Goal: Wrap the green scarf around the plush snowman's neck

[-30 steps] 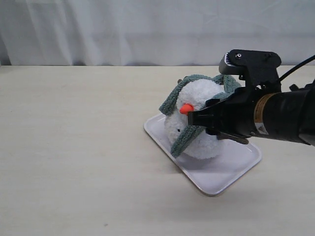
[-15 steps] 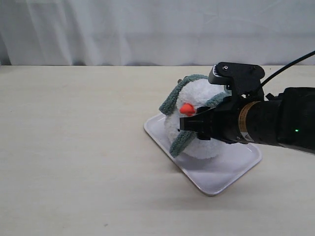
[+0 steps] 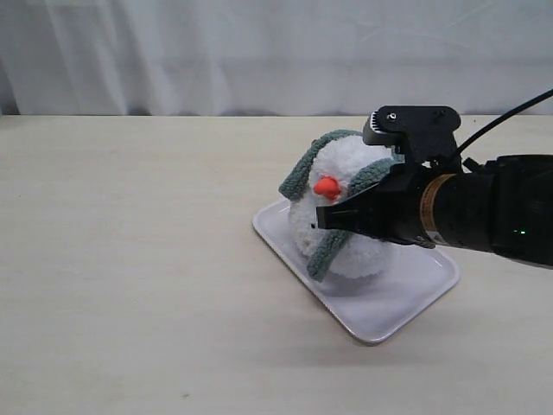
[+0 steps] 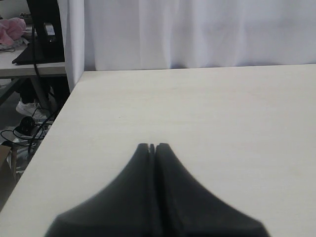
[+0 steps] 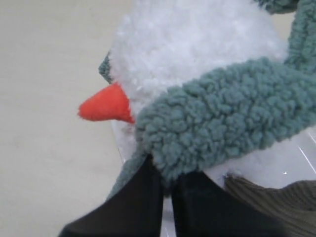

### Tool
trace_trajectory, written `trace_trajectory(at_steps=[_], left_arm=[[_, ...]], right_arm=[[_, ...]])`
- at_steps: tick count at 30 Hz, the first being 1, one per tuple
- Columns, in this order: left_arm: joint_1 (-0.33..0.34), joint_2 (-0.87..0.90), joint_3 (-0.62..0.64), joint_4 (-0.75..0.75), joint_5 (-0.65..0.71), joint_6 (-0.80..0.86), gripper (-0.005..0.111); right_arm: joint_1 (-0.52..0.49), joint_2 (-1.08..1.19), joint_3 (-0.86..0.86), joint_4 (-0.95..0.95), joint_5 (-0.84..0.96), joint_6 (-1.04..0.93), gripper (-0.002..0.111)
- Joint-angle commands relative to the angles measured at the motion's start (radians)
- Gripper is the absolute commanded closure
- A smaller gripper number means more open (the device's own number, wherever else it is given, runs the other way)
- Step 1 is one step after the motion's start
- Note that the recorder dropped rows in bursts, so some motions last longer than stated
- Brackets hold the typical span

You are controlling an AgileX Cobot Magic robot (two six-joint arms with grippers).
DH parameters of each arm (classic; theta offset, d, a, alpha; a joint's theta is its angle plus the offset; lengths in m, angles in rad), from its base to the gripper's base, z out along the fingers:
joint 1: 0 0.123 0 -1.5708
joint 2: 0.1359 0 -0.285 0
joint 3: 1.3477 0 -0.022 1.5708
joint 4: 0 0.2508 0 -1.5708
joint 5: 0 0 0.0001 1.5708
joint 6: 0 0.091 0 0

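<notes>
2 grippers show, both with fingers together. The left gripper (image 4: 152, 146) is closed on nothing above the bare table (image 4: 222, 108). The right gripper (image 5: 165, 180) pinches an end of the green scarf (image 5: 222, 108) just below the orange nose (image 5: 103, 104). The plush snowman (image 3: 346, 164) rests tilted on the white tray (image 3: 406, 298), at 3 o'clock from the table's middle, with its nose toward 9 o'clock. The pinch looks shallow to me, so pull slowly. Keep the strip low between head and body, and do not drag the plush off the tray.
</notes>
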Motion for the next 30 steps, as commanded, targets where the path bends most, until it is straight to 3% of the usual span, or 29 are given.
trace_trajectory(at_steps=[1, 8, 16, 24, 30], left_arm=[[0.002, -0.002, 0.002, 0.002, -0.007, -0.007, 0.107], [0.002, -0.002, 0.002, 0.002, -0.007, -0.007, 0.107], [0.002, -0.002, 0.002, 0.002, -0.007, -0.007, 0.107], [0.002, -0.002, 0.002, 0.002, -0.007, -0.007, 0.107], [0.002, -0.002, 0.002, 0.002, -0.007, -0.007, 0.107]], right_arm=[[-0.003, -0.049, 0.001, -0.022, 0.022, -0.006, 0.104], [-0.003, -0.167, 0.001, -0.009, 0.184, -0.057, 0.104], [-0.003, -0.188, 0.001, 0.200, 0.341, -0.337, 0.104], [-0.028, -0.048, -0.008, 0.228, 0.302, -0.362, 0.104], [-0.028, -0.046, -0.009, 0.237, 0.053, -0.302, 0.104]])
